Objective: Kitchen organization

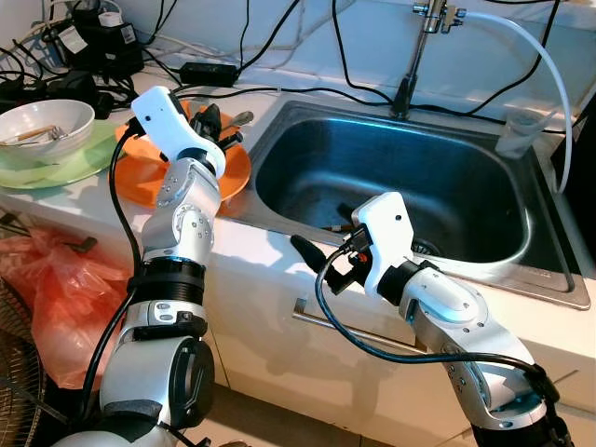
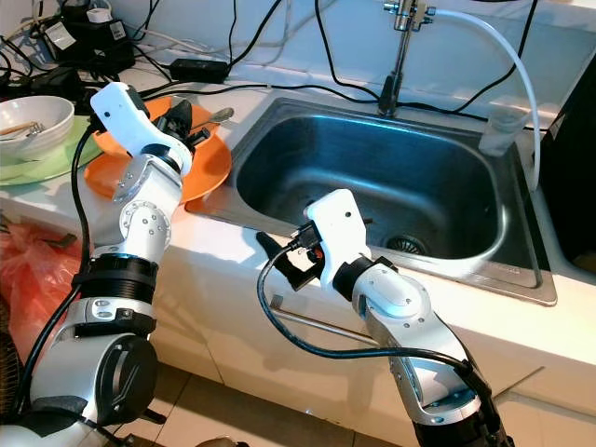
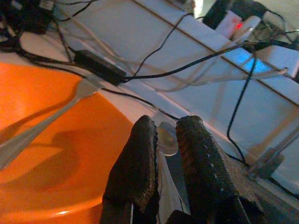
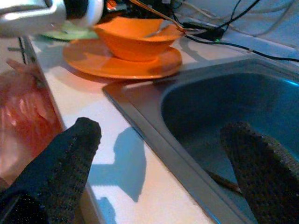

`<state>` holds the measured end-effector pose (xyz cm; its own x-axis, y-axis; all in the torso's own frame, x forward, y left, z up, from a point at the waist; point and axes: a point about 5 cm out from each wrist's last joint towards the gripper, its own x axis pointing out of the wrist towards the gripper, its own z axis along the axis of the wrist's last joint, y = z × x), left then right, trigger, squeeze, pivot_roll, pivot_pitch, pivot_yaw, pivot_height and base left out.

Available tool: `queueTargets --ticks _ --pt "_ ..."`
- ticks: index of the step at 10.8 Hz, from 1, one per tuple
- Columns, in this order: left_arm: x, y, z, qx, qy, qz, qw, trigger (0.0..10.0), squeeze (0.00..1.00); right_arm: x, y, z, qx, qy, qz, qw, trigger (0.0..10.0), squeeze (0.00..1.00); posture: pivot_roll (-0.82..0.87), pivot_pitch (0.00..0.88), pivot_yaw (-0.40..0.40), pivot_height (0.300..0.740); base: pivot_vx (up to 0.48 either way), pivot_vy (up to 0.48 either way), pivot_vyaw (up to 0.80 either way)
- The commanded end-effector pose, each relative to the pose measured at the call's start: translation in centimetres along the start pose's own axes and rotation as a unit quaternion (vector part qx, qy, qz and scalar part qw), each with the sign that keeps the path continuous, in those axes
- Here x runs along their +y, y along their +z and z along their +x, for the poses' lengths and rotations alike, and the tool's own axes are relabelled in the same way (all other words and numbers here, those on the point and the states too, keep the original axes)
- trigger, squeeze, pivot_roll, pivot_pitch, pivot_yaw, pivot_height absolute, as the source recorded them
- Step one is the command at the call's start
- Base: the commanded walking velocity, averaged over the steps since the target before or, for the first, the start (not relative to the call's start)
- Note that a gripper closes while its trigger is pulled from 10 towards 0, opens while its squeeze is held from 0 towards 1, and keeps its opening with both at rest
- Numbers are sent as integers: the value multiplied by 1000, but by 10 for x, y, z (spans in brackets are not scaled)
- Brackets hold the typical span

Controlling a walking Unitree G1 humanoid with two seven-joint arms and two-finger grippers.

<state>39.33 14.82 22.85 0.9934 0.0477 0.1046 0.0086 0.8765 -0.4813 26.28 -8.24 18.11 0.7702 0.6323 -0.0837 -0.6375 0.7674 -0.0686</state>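
My left gripper (image 1: 212,126) hangs over an orange bowl (image 3: 56,163) that stands on an orange plate (image 1: 140,182) on the counter left of the sink. Its fingers (image 3: 135,163) are shut on a pale spoon (image 3: 167,140), whose bowl end pokes out past the tips. A metal utensil (image 3: 42,126) lies slanted in the orange bowl (image 4: 135,39). My right gripper (image 1: 326,237) is open at the front rim of the steel sink (image 1: 391,186), nothing between its fingers (image 4: 70,154).
A white bowl (image 1: 47,126) sits on a green plate (image 1: 56,169) at the far left. Cables and a black adapter (image 1: 209,70) run along the back. Faucet (image 1: 424,47) and plastic cup (image 1: 520,135) stand behind the sink. A thin utensil (image 4: 224,182) lies in the basin. A red bag (image 1: 56,289) hangs below.
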Motion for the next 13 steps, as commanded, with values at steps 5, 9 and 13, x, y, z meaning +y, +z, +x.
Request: queueTargets --ticks 5,9,13 --pt "-23 -1 -5 -1 -91 31 995 3137 0 -3 18 4 -65 -32 10 997 10000 0 -14 0 59 740 0 0 0" --pt "-34 -32 -12 49 -153 45 986 8235 0 -11 23 3 -92 -73 17 993 10000 0 -27 0 86 740 0 0 0" --pt "-41 -66 -19 102 -185 50 976 10000 0 -19 5 -4 -16 -102 -8 995 10000 0 -76 0 103 740 0 0 0"
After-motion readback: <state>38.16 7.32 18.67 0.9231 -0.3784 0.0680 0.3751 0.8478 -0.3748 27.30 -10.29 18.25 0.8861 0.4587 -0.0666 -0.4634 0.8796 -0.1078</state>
